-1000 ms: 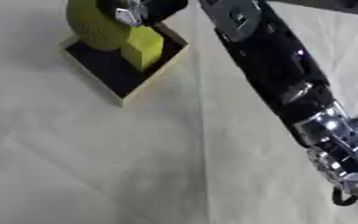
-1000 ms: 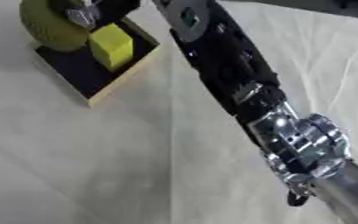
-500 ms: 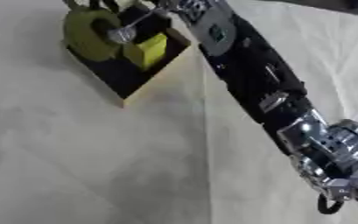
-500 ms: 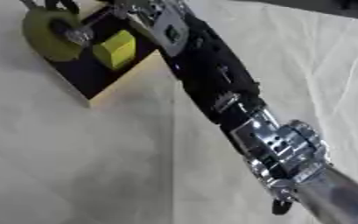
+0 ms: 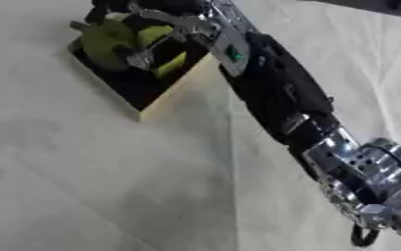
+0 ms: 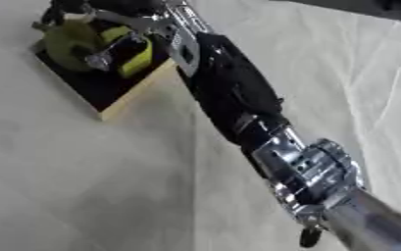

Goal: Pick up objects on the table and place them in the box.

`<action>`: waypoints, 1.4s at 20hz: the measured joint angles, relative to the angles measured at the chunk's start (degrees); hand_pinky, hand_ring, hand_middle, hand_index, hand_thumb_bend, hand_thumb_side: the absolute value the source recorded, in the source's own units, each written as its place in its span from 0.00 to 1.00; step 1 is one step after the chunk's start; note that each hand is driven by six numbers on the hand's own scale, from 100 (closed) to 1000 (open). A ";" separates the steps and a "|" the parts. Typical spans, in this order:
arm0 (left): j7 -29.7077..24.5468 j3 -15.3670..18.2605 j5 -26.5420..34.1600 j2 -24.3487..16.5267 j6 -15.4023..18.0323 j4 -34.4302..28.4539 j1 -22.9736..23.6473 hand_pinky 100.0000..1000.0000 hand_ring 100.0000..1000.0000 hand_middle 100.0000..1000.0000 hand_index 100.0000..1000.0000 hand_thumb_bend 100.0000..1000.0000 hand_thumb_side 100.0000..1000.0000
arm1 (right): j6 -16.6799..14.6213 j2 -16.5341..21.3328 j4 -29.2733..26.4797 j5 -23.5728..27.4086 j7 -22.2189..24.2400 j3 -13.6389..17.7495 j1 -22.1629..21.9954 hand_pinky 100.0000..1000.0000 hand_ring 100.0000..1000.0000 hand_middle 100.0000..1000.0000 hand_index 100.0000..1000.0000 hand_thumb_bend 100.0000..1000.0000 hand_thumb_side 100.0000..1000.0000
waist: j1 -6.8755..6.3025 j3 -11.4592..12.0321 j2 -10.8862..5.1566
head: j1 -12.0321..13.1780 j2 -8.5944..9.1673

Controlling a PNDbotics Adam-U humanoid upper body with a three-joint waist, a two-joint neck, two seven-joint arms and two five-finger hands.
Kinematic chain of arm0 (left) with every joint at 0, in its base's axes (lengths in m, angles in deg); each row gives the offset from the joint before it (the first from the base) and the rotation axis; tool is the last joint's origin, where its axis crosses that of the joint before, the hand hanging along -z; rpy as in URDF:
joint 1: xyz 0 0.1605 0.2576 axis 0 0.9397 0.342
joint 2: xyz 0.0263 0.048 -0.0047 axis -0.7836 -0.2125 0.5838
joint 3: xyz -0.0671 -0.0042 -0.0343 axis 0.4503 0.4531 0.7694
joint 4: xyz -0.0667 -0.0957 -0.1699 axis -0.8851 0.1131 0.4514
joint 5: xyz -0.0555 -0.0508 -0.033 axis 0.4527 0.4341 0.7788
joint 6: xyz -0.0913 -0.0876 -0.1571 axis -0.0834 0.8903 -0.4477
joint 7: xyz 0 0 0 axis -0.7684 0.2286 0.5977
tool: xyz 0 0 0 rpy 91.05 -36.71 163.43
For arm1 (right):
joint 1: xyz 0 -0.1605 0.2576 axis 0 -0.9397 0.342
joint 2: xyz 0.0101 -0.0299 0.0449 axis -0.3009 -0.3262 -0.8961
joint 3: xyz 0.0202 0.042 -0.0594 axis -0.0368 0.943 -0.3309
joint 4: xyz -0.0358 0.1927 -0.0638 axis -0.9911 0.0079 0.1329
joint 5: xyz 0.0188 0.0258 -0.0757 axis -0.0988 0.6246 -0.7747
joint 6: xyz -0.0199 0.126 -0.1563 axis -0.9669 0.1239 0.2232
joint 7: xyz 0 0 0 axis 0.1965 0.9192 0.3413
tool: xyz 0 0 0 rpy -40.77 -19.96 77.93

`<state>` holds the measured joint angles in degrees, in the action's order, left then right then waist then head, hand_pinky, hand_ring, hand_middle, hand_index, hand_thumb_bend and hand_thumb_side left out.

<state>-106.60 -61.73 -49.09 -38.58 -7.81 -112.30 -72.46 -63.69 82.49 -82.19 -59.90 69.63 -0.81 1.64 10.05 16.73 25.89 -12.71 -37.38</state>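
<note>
Reaching over the box (image 5: 165,100), right hand (image 5: 165,29) hung with fingers spread open, grasp unclear, green round object (image 6: 70,44) beneath the fingers inside the box, yellow block (image 6: 135,56) beside it, block's long axis tilted diagonally.

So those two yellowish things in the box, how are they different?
The olive-green object is rounded and darker; the yellow block is brighter with flat faces. The olive-green object looks bigger and lies at the box's left corner; the yellow block sits nearer the box's right wall. Both lie inside the box, under the right hand.
</note>
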 measured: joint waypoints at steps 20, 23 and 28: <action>1.34 0.00 -0.01 0.97 0.95 0.00 1.40 0.81 0.60 0.66 0.78 0.00 0.64 | 15.22 9.03 -28.63 30.00 3.02 -0.40 -2.74 0.92 0.94 0.74 0.87 0.00 0.01 | -2.98 -3.53 -3.53 | 2.26 -0.87; 2.19 0.06 -0.07 0.97 1.71 0.00 1.73 0.81 0.60 0.67 0.78 0.00 0.64 | 19.47 16.44 -36.93 43.27 2.02 -0.36 -7.02 0.90 0.92 0.72 0.85 0.00 0.13 | -3.98 -4.68 -4.13 | 3.34 -1.13; 4.77 0.78 -0.34 0.94 3.61 0.00 1.71 0.81 0.65 0.70 0.79 0.00 0.64 | 21.92 29.28 -49.36 61.10 -5.43 3.42 -17.80 0.89 0.92 0.76 0.85 0.00 0.09 | -5.92 -5.96 -4.66 | 5.37 -1.38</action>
